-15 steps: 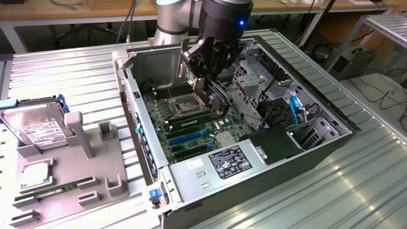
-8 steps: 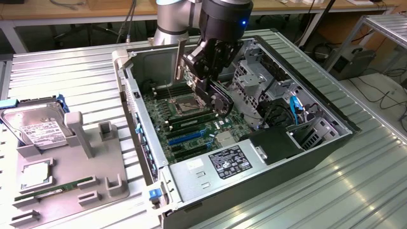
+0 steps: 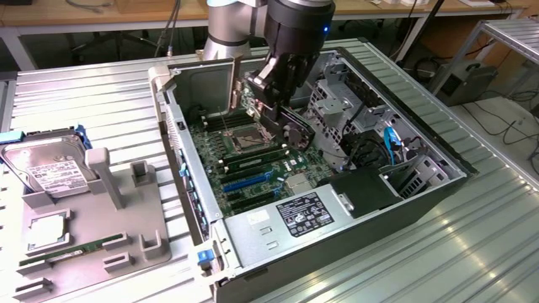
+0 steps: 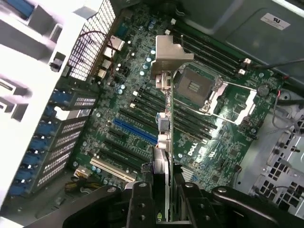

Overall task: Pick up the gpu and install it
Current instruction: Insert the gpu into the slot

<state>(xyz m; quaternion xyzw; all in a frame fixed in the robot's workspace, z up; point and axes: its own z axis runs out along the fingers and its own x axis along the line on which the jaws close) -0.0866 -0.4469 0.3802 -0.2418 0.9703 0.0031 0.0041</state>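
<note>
Above the motherboard [image 4: 124,97], the gripper [image 4: 164,187] is clamped on the gpu [image 4: 168,53]: probably light, stiff, fragile; grip its edges.

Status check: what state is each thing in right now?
gripper: shut on the gpu
gpu: held on edge above the motherboard, in no slot
computer case: side open
blue slot: empty
hard drive: in the grey holder, outside the case
memory stick: lying on the grey holder
</note>
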